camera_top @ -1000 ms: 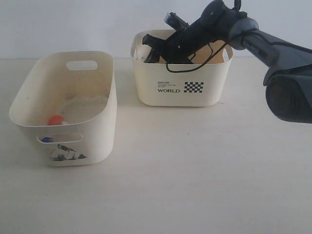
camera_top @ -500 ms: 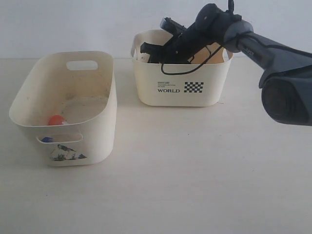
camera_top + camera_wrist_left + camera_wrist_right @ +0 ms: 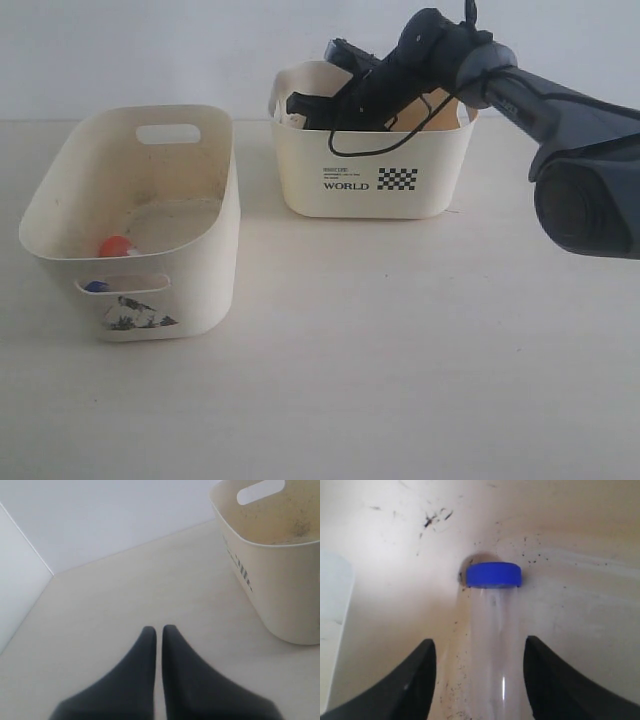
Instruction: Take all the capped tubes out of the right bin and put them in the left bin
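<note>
In the right wrist view a clear capped tube (image 3: 495,630) with a blue cap (image 3: 494,575) lies on the speckled floor of the right bin (image 3: 580,535). My right gripper (image 3: 480,642) is open and straddles the tube, with gaps on both sides. From outside, the right arm (image 3: 430,55) dips into the "WORLD" right bin (image 3: 375,180), its fingertips hidden behind the wall. The left bin (image 3: 205,250) holds an orange-capped tube (image 3: 116,245); a blue cap (image 3: 96,286) shows through its slot. My left gripper (image 3: 159,629) is shut and empty over the table beside the left bin (image 3: 280,585).
Both bins stand on a pale table (image 3: 400,350) with a white wall behind. A black cable (image 3: 350,150) loops from the right arm over the right bin's front rim. The arm's dark upper part shows at the upper half of the right edge.
The right arm has shifted slightly left and lower into the right bin. The tubes in the left bin have not moved.
</note>
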You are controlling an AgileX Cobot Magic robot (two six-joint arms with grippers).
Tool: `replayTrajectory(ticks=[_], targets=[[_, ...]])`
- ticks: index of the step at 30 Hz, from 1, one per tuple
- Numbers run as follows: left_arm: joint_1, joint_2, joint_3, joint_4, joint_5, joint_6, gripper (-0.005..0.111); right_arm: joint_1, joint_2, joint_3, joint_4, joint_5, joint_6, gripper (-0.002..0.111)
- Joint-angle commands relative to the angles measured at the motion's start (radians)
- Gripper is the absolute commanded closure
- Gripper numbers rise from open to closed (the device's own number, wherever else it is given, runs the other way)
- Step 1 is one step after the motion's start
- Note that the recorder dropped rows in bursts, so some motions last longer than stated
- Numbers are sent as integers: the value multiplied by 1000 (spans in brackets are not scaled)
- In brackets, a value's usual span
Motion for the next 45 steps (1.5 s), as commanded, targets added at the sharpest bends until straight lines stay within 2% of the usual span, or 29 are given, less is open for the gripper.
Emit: replayTrajectory(ticks=[1,8,12,29,32,35,39,45], targets=[[0,0,-4,2,-3,-10,102,0,-5,-7,6,11,-14,57],[0,0,-4,2,-3,-10,102,0,-5,-7,48,76,-41,57],[0,0,-4,2,-3,-10,102,0,20,-7,160,76,-66,57],[0,0,-4,2,-3,-10,102,3,63,-7,124,58,-70,58],[0,0,-4,2,-3,-10,102,3,63,-7,124,58,-70,78],[0,0,-4,2,-3,-10,102,3,63,-11,124,60,-77,108],[0,0,-4,2,-3,-10,102,1,63,-75,91,97,-79,108],[0,0,-4,2,-3,-10,102,-5,33,-213,-110,141,7,109]])
